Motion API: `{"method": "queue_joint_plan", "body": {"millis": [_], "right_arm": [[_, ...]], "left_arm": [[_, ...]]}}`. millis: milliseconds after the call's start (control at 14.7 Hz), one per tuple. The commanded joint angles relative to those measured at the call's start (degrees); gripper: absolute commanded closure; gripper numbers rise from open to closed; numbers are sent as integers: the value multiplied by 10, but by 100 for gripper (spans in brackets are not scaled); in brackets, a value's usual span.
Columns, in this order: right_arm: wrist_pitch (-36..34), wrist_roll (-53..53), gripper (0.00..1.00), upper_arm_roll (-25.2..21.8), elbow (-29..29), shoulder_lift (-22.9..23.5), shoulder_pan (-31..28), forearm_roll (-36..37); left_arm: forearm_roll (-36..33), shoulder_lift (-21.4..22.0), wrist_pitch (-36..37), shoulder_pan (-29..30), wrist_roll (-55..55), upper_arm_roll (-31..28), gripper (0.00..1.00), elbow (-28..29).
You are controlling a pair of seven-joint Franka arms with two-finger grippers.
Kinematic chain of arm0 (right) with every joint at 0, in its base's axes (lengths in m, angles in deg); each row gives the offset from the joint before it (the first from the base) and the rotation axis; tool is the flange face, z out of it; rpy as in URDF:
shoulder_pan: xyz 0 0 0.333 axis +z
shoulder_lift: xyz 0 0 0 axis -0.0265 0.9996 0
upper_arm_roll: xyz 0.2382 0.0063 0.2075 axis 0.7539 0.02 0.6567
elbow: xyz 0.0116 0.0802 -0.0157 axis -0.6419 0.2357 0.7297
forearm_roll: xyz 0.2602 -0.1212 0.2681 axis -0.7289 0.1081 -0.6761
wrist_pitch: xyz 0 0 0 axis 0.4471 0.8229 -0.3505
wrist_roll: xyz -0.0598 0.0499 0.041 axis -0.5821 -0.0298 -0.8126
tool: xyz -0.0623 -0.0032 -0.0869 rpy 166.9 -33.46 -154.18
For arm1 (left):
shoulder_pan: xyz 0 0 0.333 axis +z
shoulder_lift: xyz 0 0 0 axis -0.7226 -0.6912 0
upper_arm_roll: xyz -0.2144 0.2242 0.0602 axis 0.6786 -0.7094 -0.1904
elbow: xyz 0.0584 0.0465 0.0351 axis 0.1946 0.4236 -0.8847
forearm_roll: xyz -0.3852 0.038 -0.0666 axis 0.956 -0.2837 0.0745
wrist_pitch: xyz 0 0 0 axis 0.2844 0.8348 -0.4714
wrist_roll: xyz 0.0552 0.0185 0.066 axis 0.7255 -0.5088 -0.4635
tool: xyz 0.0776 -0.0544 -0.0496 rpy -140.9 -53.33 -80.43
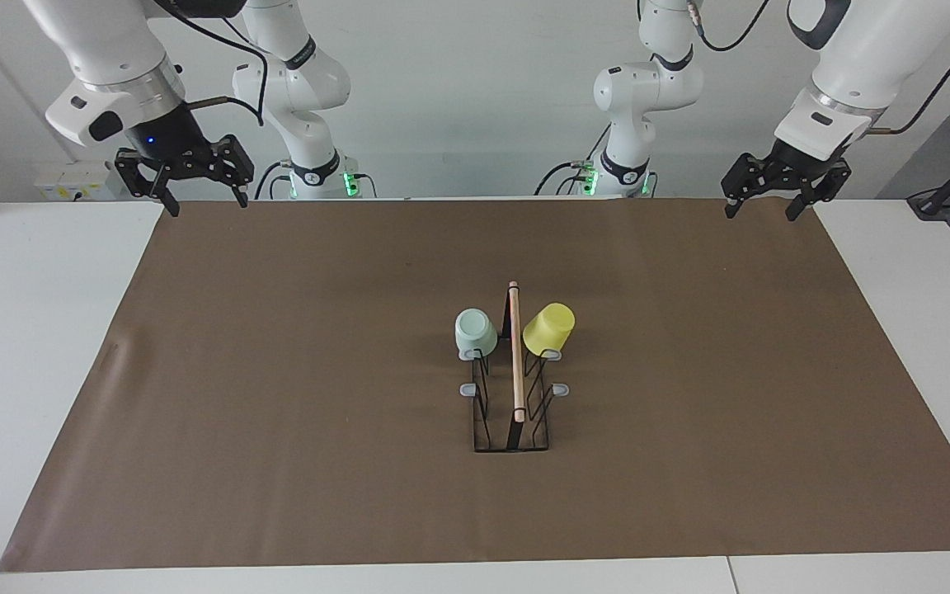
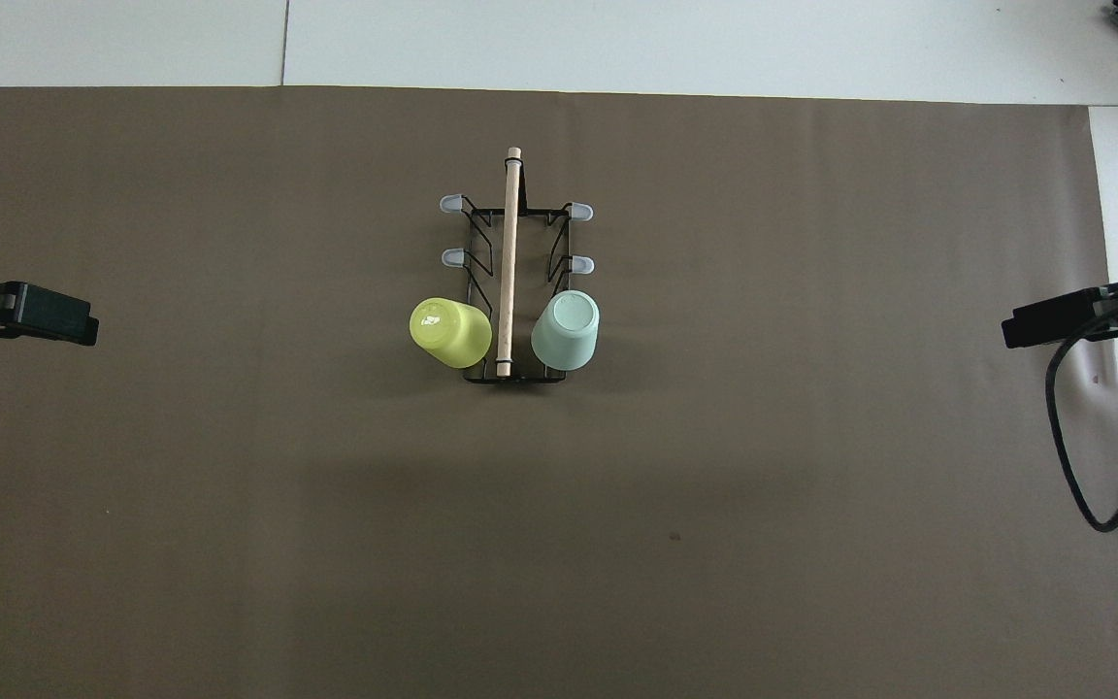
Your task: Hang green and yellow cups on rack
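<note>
From my remote station I find both arms raised and waiting at the robots' edge of the bench, holding nothing.

The left end effector (image 1: 762, 209) hangs over the corner of the brown mat (image 1: 277, 412) at the left arm's end; its fingers stand apart and empty. In the overhead view only its dark tip (image 2: 45, 317) shows at the frame's edge. The right end effector (image 1: 205, 202) hangs over the matching corner at the right arm's end, fingers likewise spread and empty; its tip (image 2: 1054, 320) shows at the other edge of the overhead view, with a black cable (image 2: 1073, 456) looping below it.

The rack (image 1: 516, 363) stands on the mat about midway between the two end effectors and well clear of both. Its wooden top rod (image 2: 509, 262) runs away from the robots.

The green cup (image 1: 475, 332) hangs upside down on the peg nearest the robots, on the side of the rack toward the right end effector. The yellow cup (image 1: 549, 327) hangs, tilted outward, on the matching peg on the side toward the left end effector. The rod lies between the two cups.

Four grey-tipped pegs (image 2: 452, 204) farther from the robots carry nothing. The white bench (image 1: 30, 330) shows around the mat.
</note>
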Motion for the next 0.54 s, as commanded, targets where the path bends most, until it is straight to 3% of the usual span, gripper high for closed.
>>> {"method": "queue_joint_plan", "body": {"millis": [0, 476], "right_arm": [[11, 9, 0, 6, 17, -13, -7, 4], [11, 8, 0, 4, 16, -13, -7, 3]], "left_arm": [[5, 12, -7, -1, -2, -1, 0, 15], [5, 12, -4, -4, -4, -1, 0, 15]]}}
